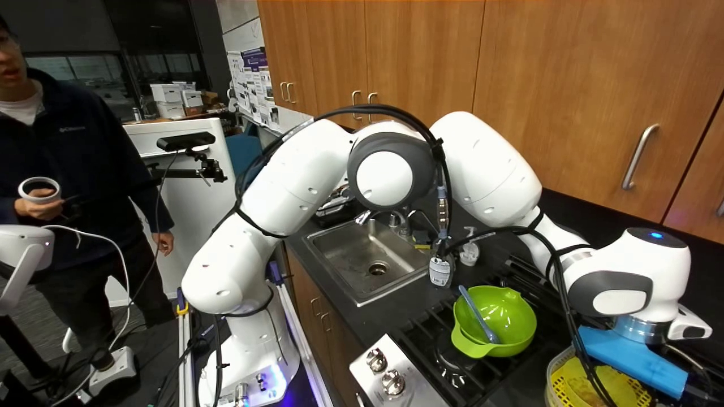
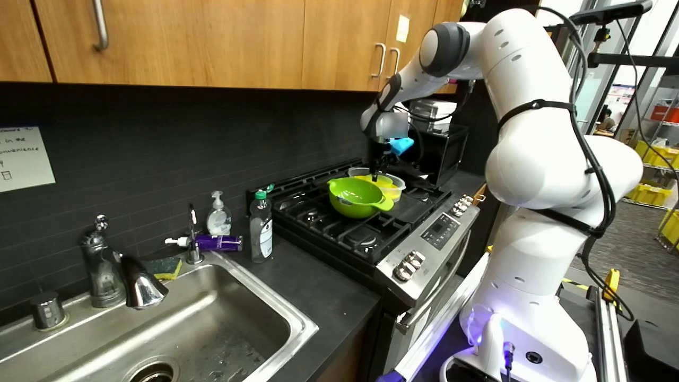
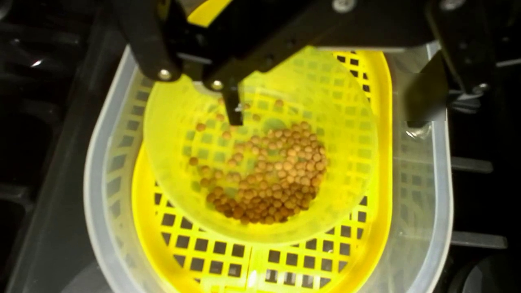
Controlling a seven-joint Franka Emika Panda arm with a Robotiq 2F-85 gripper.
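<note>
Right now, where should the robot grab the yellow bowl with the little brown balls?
Probably by its rim, from above, with the hand straddling it: the yellow bowl sits open side up, and the clear tub around it would likely block a sideways grab.

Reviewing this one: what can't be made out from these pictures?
Claw: wrist view; top edge cuts off upper parts, one finger is blurred.
Yellow bowl: wrist view; from above, contact with the other fingertip can't be judged.
Pellets: wrist view; lower ones hidden beneath the pile.
Tub: wrist view; bottom edge cuts off one end.
Note: an exterior view; left edge cuts its writing.
Person: an exterior view; left edge cuts the face.
</note>
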